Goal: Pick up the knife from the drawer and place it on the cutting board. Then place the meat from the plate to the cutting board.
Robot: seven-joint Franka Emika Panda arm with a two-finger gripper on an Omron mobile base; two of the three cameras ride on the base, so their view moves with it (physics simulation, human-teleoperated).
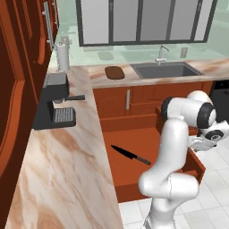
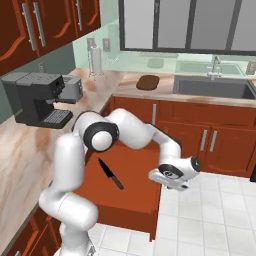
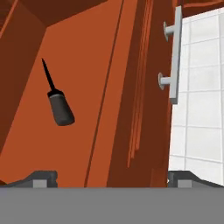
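Gripper [image 3: 112, 178], jaws spread wide and empty, hangs over the front edge of the open drawer [image 1: 134, 179]. Inside lies the knife [image 1: 129, 154], not yet lifted. Farther off, the cutting board [image 1: 114, 72] sits bare on the counter.

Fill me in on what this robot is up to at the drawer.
The drawer is pulled out, and the black knife lies on its floor, untouched. The arm has its gripper open near the drawer's front edge, by the silver handle, holding nothing. The cutting board waits on the counter beside the sink, with nothing on it yet.
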